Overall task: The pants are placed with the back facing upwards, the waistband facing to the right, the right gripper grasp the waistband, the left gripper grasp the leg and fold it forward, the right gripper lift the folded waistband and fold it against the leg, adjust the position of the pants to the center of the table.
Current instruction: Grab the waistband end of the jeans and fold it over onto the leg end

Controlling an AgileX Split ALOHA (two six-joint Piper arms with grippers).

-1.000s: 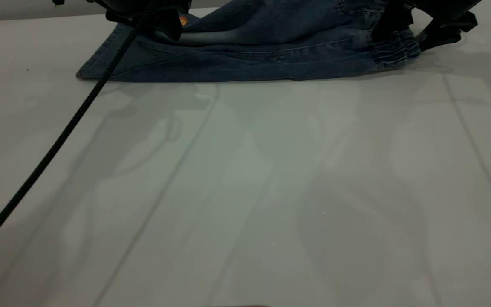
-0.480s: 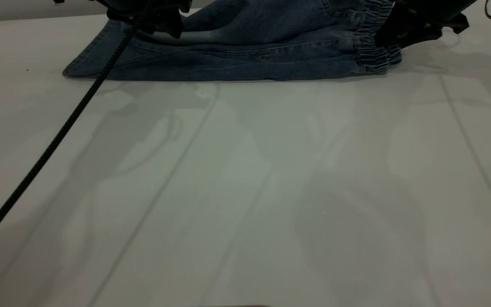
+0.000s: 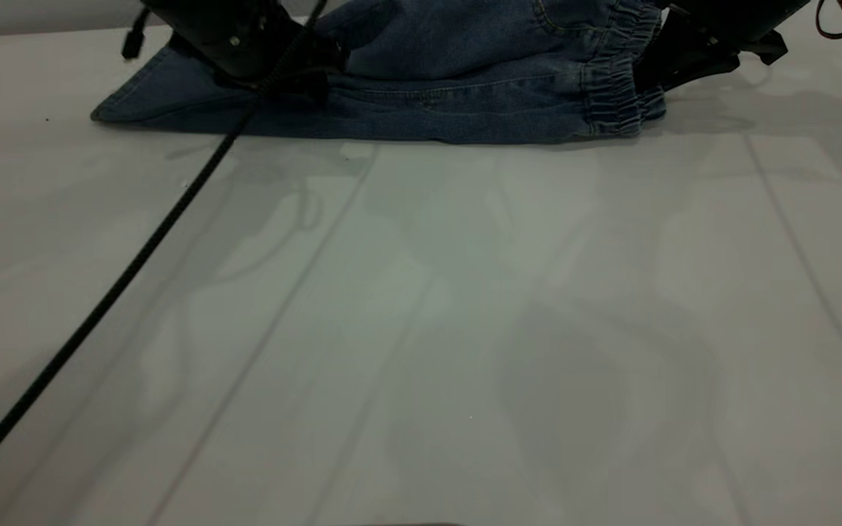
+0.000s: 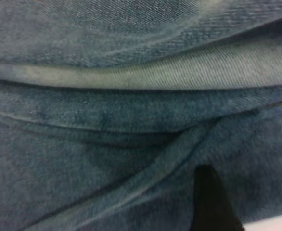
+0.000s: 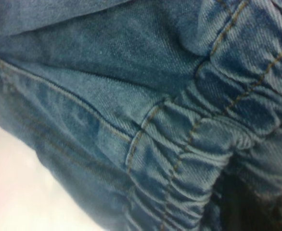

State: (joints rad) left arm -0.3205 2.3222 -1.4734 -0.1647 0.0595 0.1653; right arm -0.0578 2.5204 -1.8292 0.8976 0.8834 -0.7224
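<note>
Left claw (image 3: 275,66), black and cable-looped, has dropped onto the blue denim shorts (image 3: 421,109) at the pale tabletop's (image 3: 421,329) far edge, right claw (image 3: 673,58) gripping the ruffled waistband (image 3: 615,102); lengthwise fold nearly laid, left grip indiscernible.

Blue denim pants (image 3: 450,95) lie folded lengthwise along the far edge of a pale table (image 3: 421,329). The gathered, stitched elastic waistband (image 3: 615,98) sits at the right end, partly raised off the surface. The leg (image 3: 165,102) tapers flat to a corner at the left end.
</note>
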